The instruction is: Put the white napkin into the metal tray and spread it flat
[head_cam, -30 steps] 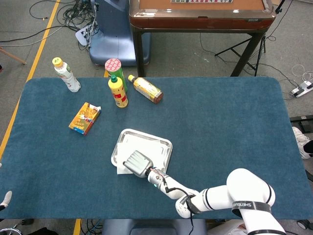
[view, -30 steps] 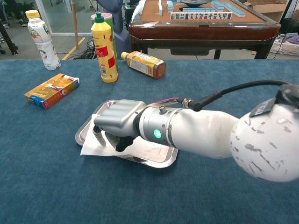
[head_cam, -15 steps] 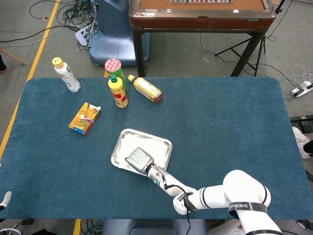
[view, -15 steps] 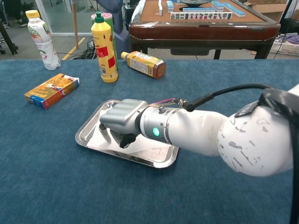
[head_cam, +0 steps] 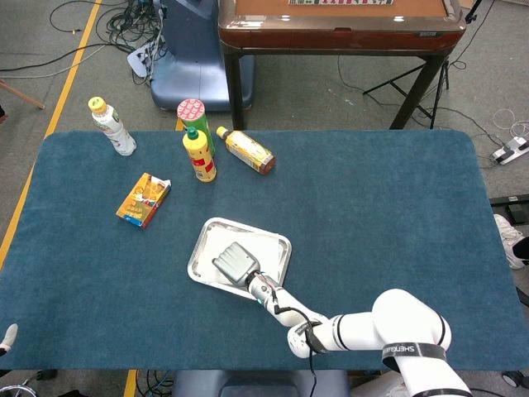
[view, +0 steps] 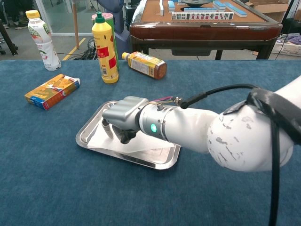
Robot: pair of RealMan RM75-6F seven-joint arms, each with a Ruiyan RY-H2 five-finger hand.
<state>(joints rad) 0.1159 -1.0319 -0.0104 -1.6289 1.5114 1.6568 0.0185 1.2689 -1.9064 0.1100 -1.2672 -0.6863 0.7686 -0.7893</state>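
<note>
The metal tray sits on the blue table a little left of centre, also visible in the chest view. The white napkin lies inside the tray, with none of it over the rim. My right hand is over the tray's near left part, fingers curled down onto the napkin and pinching it. The cloth under the hand is hidden. My left hand shows only at the left edge of the head view.
An orange snack box lies left of the tray. Behind it stand a yellow bottle, a pink-capped green can, a brown bottle on its side and a white bottle. A mahjong table stands beyond the far edge.
My right hand has slid away from me, further into the tray, drawing the napkin along. The corner that hung over the tray's near left rim now lies inside.
</note>
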